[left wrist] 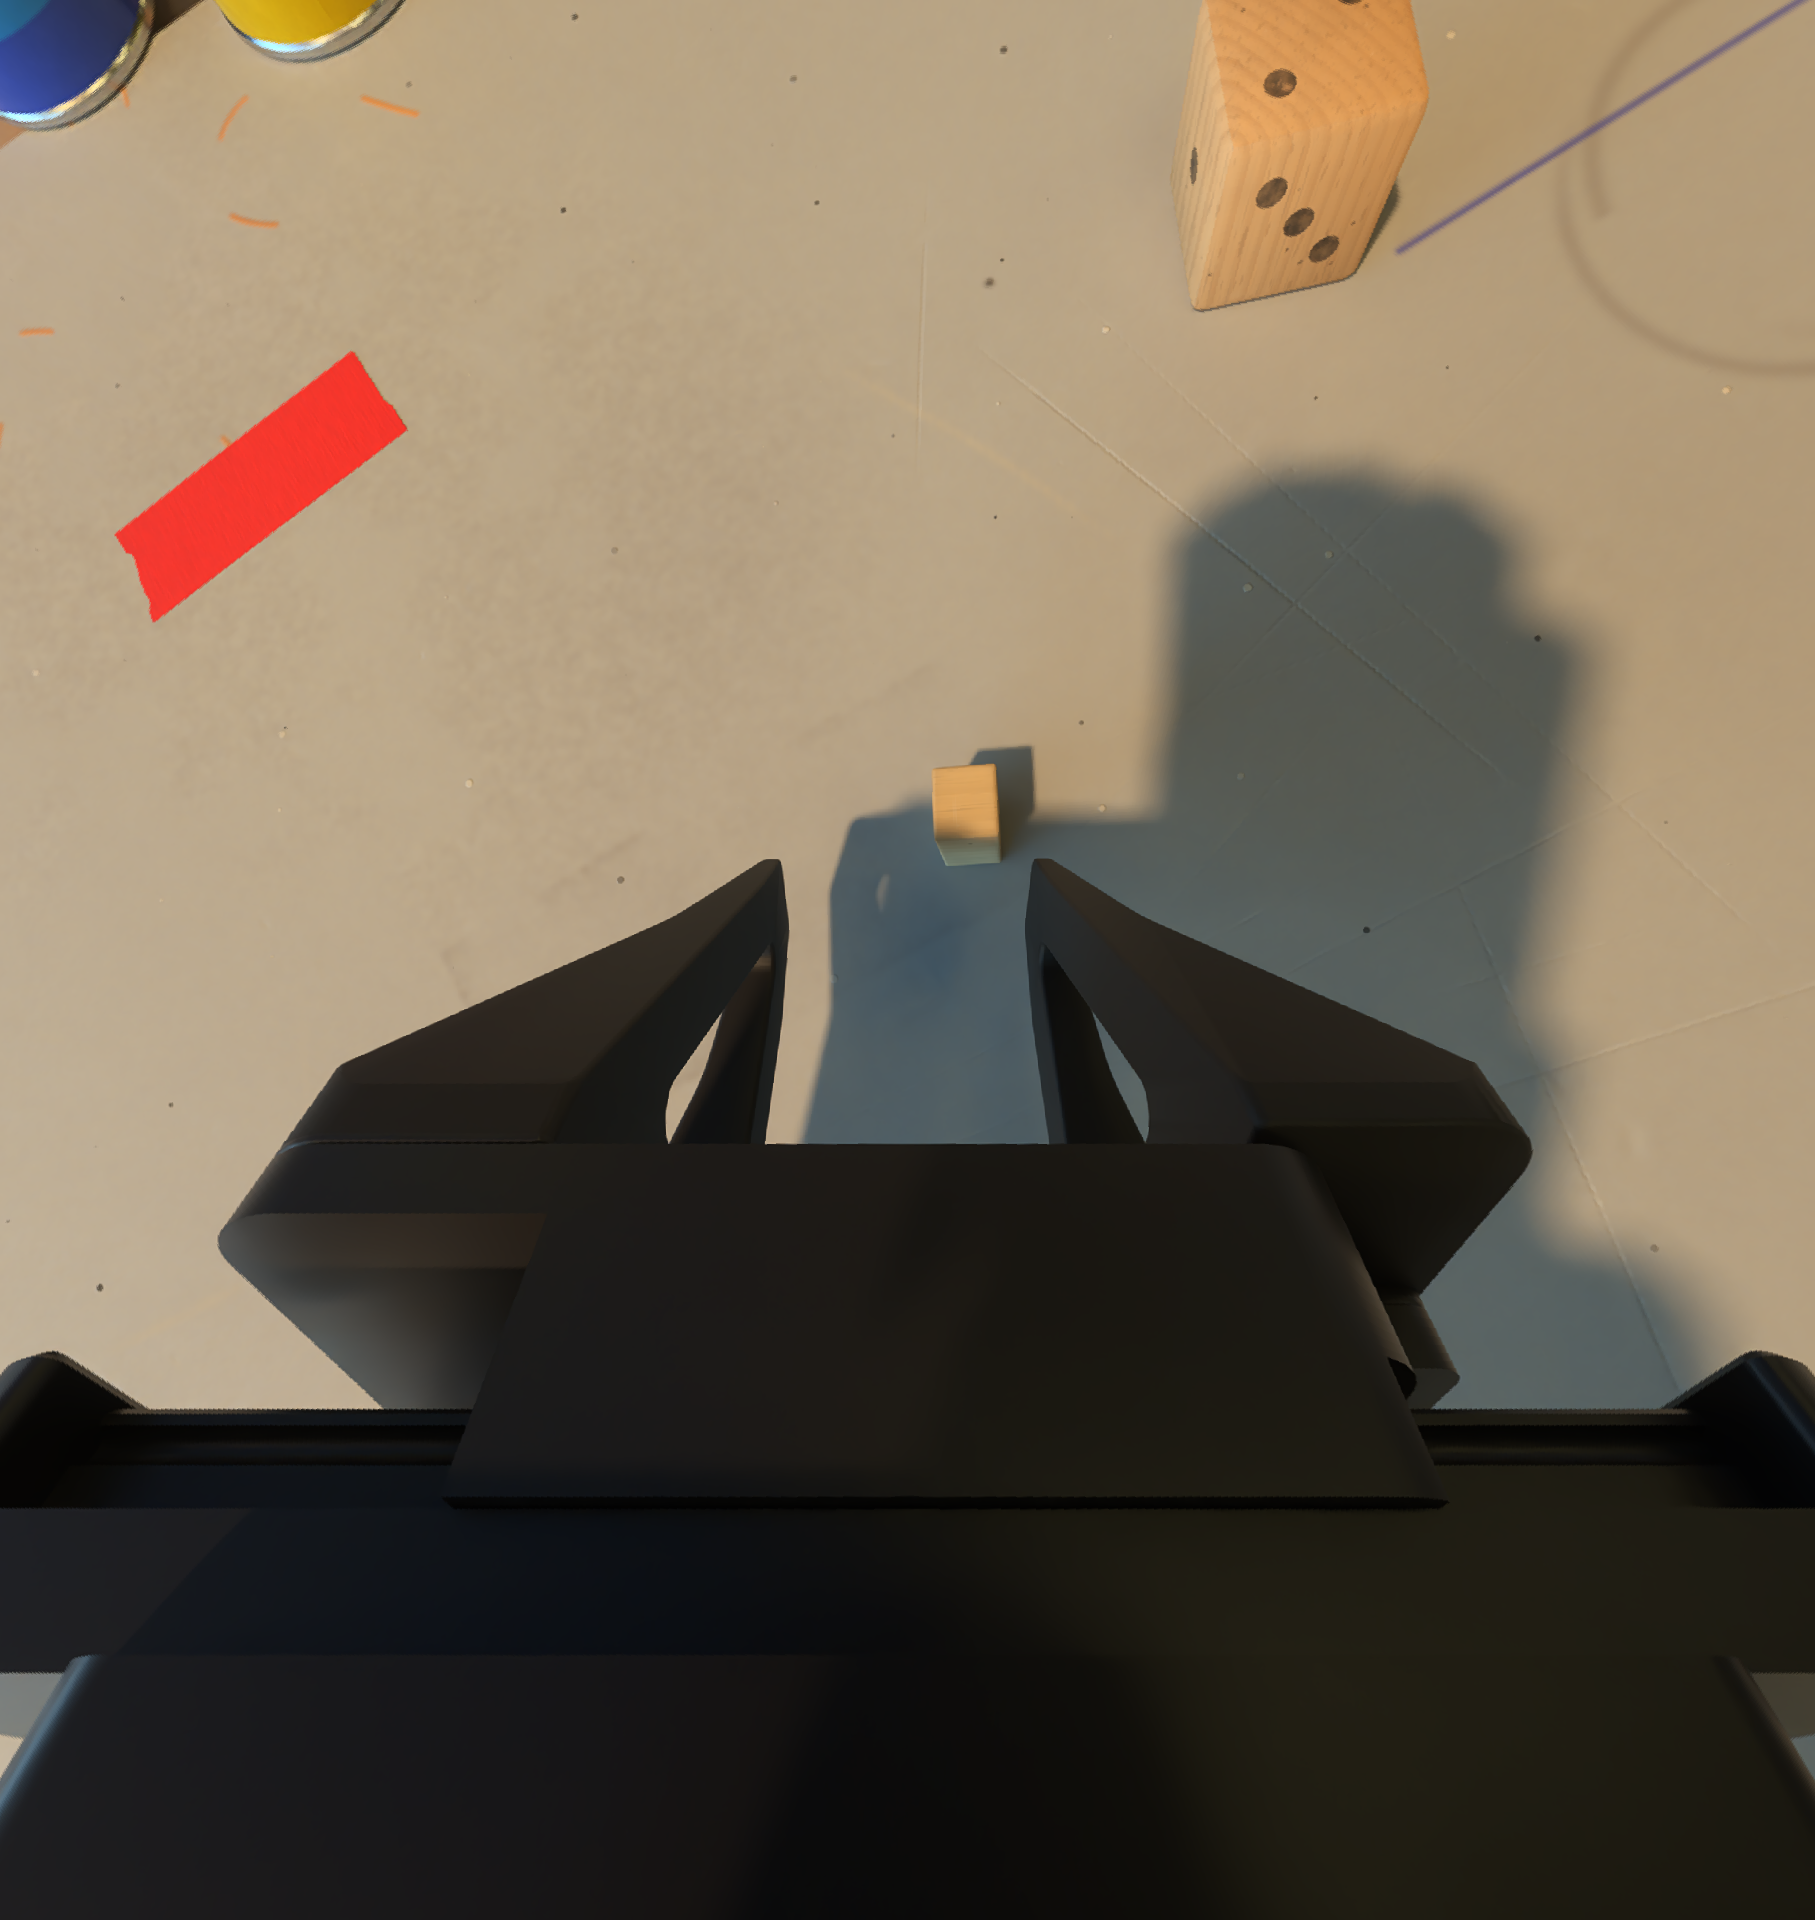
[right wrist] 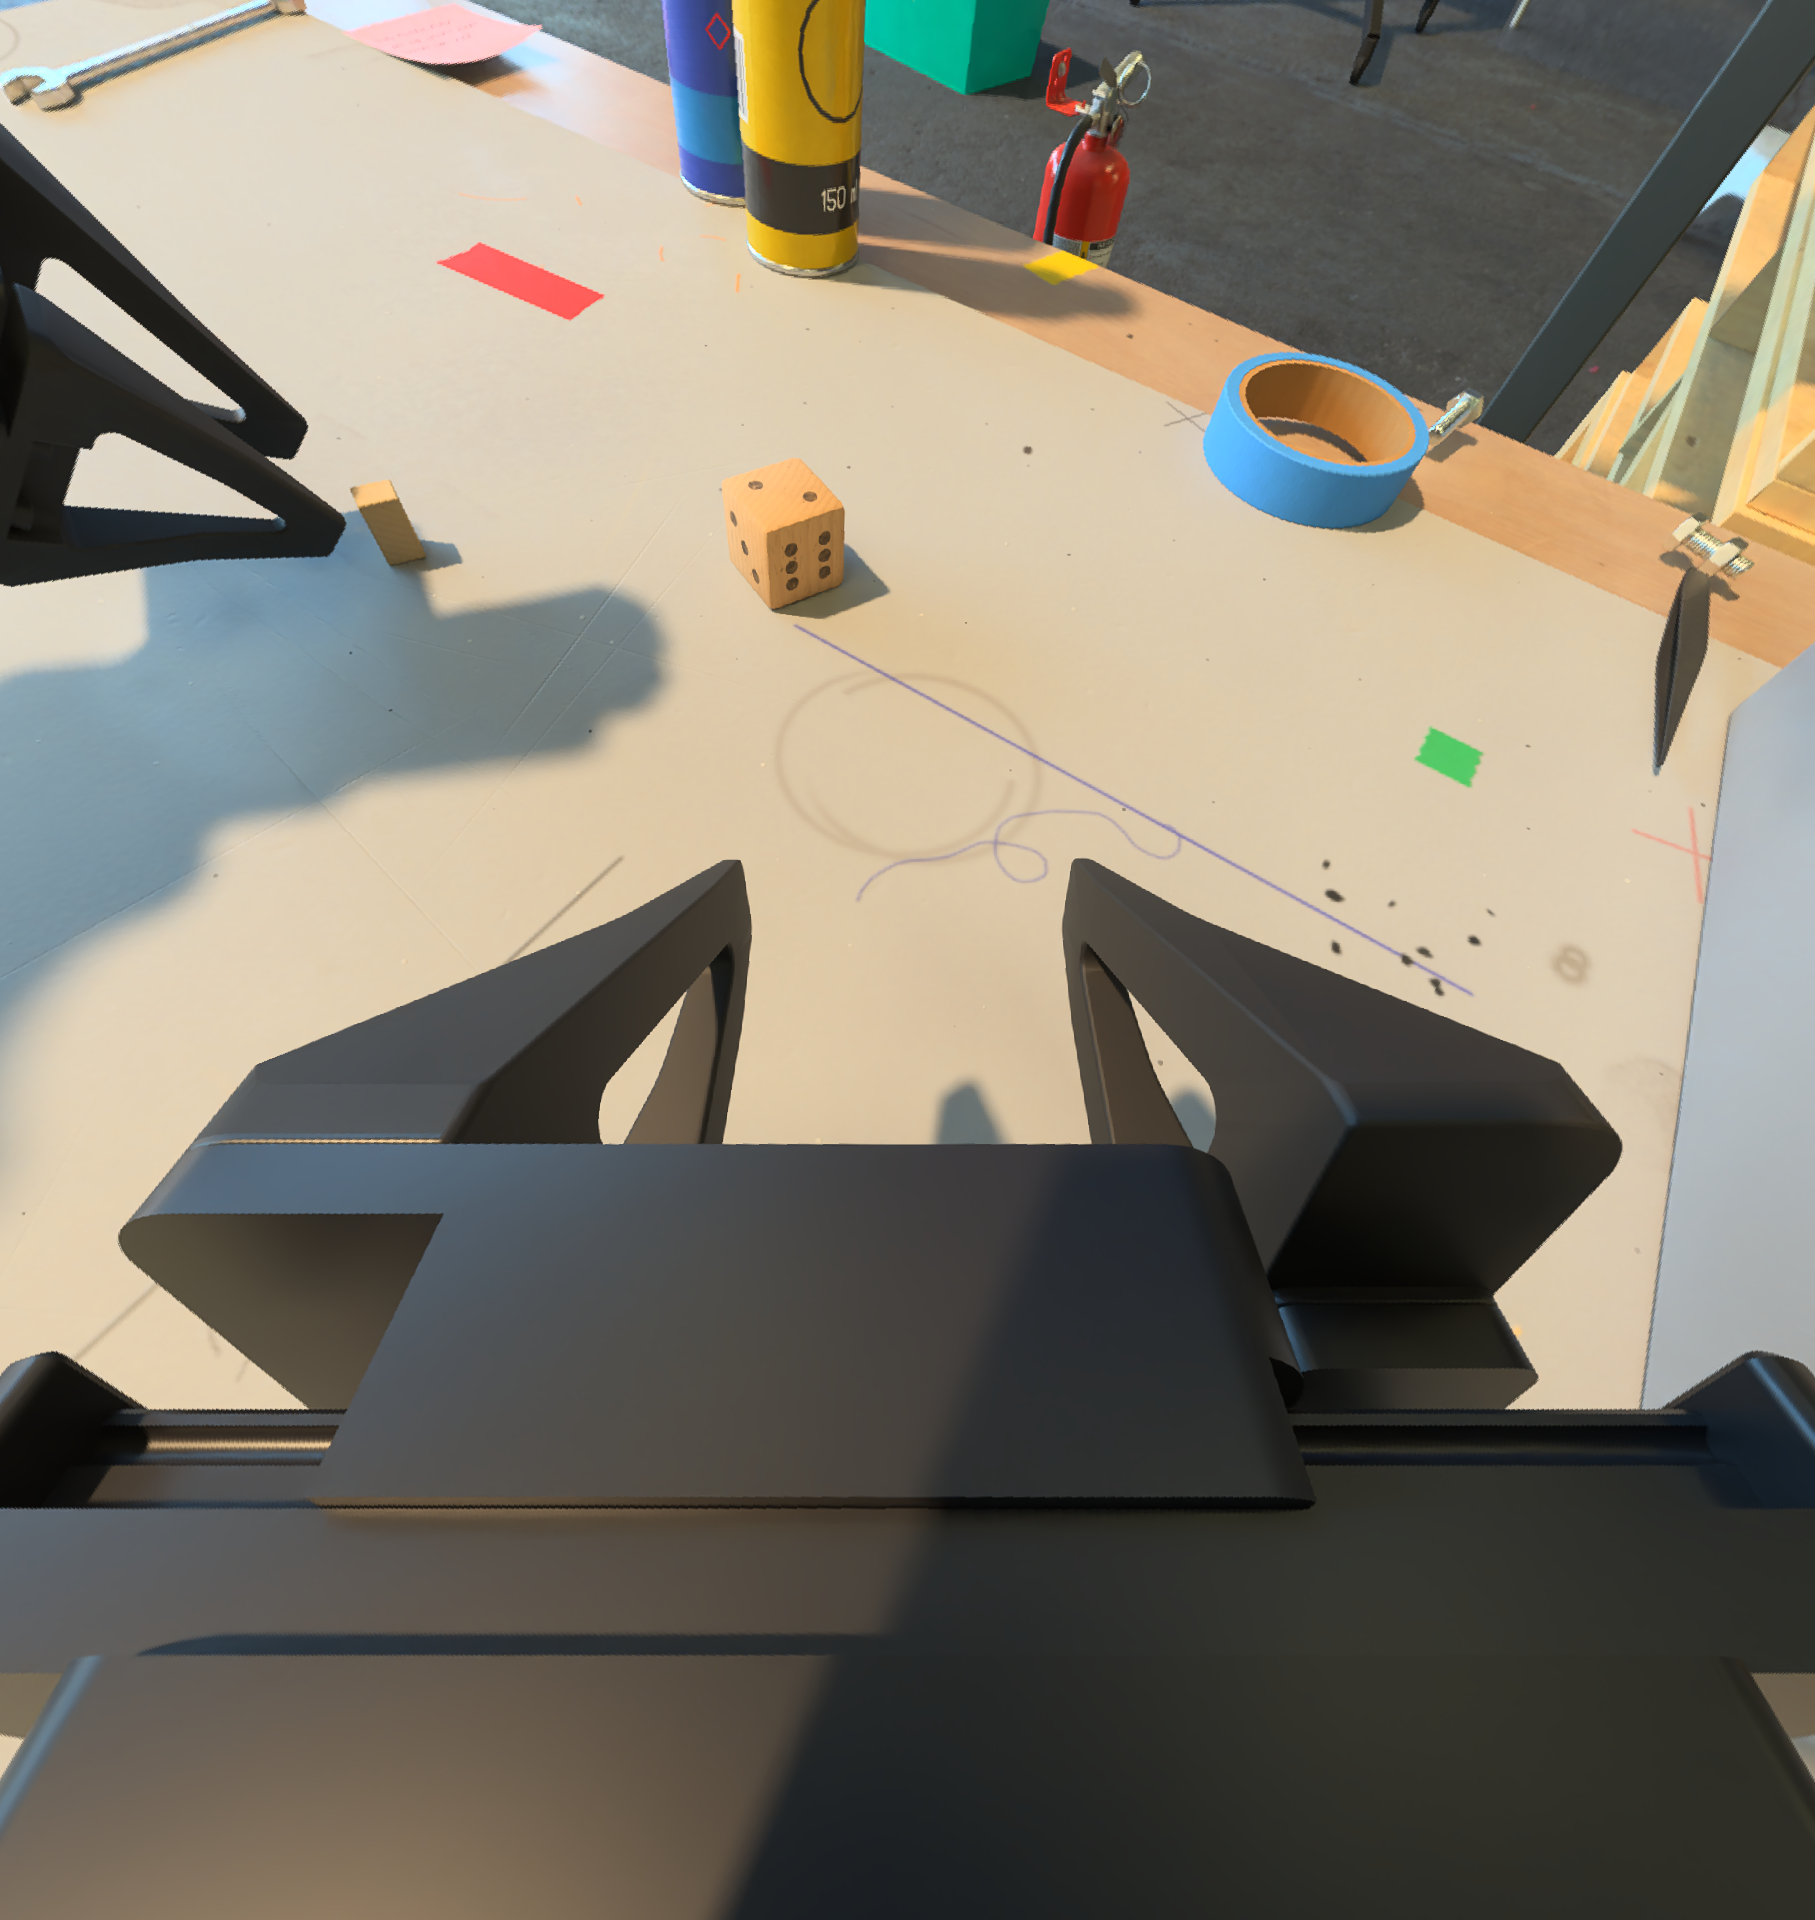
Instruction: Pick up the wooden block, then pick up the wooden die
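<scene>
The left gripper (left wrist: pixel 906 868) hangs with jaws apart just short of the small, smooth wooden block (left wrist: pixel 966 814). The right gripper (right wrist: pixel 906 873) is spread wide and empty. The grainy, dark-pipped wooden die (right wrist: pixel 784 532) stands apart on the table (right wrist: pixel 1194 644).

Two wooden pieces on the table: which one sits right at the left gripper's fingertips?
The wooden block, small and plain, just beyond the open left gripper. The wooden die, bigger and dotted, stands farther off.

Bare table (left wrist: pixel 674 675) surrounds the wooden block (left wrist: pixel 966 814); the wooden die (left wrist: pixel 1292 156) stands well apart.
</scene>
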You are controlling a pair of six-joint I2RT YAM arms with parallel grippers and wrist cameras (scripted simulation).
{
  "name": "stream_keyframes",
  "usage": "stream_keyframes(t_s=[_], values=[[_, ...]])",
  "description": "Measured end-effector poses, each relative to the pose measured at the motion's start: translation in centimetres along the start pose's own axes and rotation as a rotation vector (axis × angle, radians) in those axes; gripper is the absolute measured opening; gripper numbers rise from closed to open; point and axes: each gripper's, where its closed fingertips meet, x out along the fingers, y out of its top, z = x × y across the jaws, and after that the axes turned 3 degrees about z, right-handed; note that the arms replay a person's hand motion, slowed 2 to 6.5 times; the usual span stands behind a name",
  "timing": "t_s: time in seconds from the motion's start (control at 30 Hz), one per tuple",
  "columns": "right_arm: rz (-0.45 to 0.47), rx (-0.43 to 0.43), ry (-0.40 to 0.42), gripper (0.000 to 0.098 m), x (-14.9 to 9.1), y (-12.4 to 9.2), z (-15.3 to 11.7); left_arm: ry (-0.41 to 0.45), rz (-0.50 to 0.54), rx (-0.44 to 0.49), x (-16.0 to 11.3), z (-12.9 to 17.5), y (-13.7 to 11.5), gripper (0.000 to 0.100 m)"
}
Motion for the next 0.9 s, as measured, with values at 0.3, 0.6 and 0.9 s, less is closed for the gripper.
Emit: stream_keyframes(t_s=[0.3,0.6,0.9], values=[[0.002,-0.001,-0.001,0.0513,-0.03,0.09,0.01,-0.001,0.002,0.002,0.16,0.02,0.19,0.039],[0.003,0.000,-0.002,0.0513,-0.05,0.12,0.08,-0.014,-0.002,0.006,0.34,0.26,0.29,0.039],[0.003,0.000,-0.005,0.0513,-0.07,0.11,0.19,-0.028,-0.008,0.007,0.52,0.45,0.32,0.039]])
